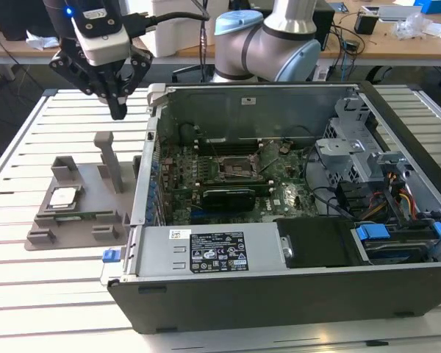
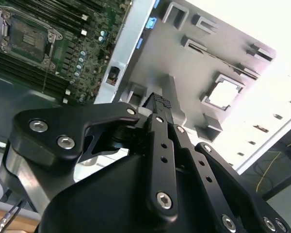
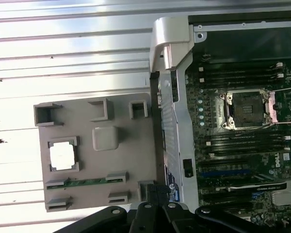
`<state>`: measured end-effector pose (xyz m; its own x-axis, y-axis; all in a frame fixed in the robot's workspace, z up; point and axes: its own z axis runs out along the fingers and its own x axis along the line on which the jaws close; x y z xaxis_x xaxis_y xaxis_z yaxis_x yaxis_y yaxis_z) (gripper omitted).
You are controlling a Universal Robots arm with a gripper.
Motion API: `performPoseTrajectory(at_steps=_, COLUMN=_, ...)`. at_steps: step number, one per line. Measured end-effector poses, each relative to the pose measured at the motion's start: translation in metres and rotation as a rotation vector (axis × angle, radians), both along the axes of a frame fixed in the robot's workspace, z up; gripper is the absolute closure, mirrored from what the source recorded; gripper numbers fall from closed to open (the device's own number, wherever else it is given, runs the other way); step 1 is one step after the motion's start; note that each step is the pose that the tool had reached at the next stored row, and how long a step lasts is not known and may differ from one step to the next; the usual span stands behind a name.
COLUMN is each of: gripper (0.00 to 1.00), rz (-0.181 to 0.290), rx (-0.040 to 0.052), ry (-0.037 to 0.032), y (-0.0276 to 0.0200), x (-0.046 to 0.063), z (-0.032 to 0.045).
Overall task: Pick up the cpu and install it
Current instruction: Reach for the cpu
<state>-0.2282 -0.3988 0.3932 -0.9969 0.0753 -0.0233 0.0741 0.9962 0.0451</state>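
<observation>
- In the exterior view, the tool (image 1: pixel 117 110) is seen hanging from the arm above a slatted white bench (image 1: pixel 29 294), with its black fingers pointing down. The fingers are set narrow, tips together, and nothing is held between them.
- In the same view, the cpu (image 1: pixel 62 197) is seen lying flat in a square recess of a grey tray (image 1: pixel 40 234) on the bench. It lies lower than the tool and toward the exterior view's left of it, well apart from the fingertips. An upright post (image 1: pixel 106 151) of the tray stands almost under the tool, nearer to it than the cpu is.
- At the exterior view's right of the tray, a computer case (image 1: pixel 279 294) is laid on its side with its panel off. A motherboard (image 1: pixel 287 195) and its socket (image 1: pixel 235 168) are exposed inside.
- In the second wrist view, the tool (image 2: pixel 161 101) is shown from behind, with its fingertips close together over the tray (image 2: pixel 155 53). The cpu (image 2: pixel 223 94) is seen beyond the tips and off to one side, untouched, its pale top facing up. The socket (image 2: pixel 26 36) is seen past the case wall.
- In the first wrist view, the tray (image 3: pixel 126 155) is looked down on. The cpu (image 3: pixel 63 156) is seated in its recess, and a green strip (image 3: pixel 85 182) is lodged in a slot beside it. The tips of the tool (image 3: pixel 153 189) are seen at the tray's edge nearest the case, apart from the cpu. The socket (image 3: pixel 245 109) is seen inside the case.
</observation>
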Motion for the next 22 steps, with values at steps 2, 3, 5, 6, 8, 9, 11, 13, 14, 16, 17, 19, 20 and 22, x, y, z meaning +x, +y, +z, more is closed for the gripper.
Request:
performPoseTrajectory(at_steps=2, gripper=0.89, rz=0.0, rx=0.0, ry=0.0, y=0.0, x=-0.004, z=0.0)
performPoseTrajectory(at_steps=3, gripper=0.89, rz=0.0, rx=0.0, ry=0.0, y=0.0, x=-0.006, z=0.0)
performPoseTrajectory(at_steps=5, gripper=0.89, rz=0.0, rx=0.0, ry=0.0001, y=0.0, x=-0.01, z=0.0)
performPoseTrajectory(at_steps=6, gripper=0.89, rz=0.0, rx=0.0, ry=0.0, y=0.0, x=-0.012, z=0.0)
performPoseTrajectory(at_steps=8, gripper=0.89, rz=0.0, rx=0.0, ry=0.0, y=0.0, x=-0.015, z=0.0)
performPoseTrajectory(at_steps=9, gripper=0.89, rz=0.0, rx=0.0, ry=0.0, y=0.0, x=-0.019, z=0.0)
performPoseTrajectory(at_steps=11, gripper=0.89, rz=0.0, rx=0.0001, ry=0.0, y=0.0, x=-0.028, z=0.0)
performPoseTrajectory(at_steps=13, gripper=0.89, rz=0.0, rx=0.0, ry=0.0, y=0.0, x=-0.036, z=0.0)
performPoseTrajectory(at_steps=14, gripper=0.89, rz=0.0, rx=0.0, ry=0.0, y=0.0, x=-0.038, z=0.0)
performPoseTrajectory(at_steps=16, gripper=0.89, rz=0.0, rx=0.0, ry=0.0001, y=0.0, x=-0.046, z=0.0)
performPoseTrajectory(at_steps=17, gripper=0.89, rz=0.0, rx=0.0, ry=0.0, y=0.0, x=-0.052, z=-0.0001)
performPoseTrajectory(at_steps=19, gripper=0.89, rz=0.0, rx=0.0001, ry=0.0, y=0.0, x=-0.059, z=-0.0001)
performPoseTrajectory(at_steps=20, gripper=0.89, rz=0.0, rx=0.0, ry=0.0, y=0.0, x=-0.064, z=-0.0001)
performPoseTrajectory(at_steps=22, gripper=0.89, rz=0.0, rx=0.0, ry=0.0001, y=0.0, x=-0.077, z=-0.0002)
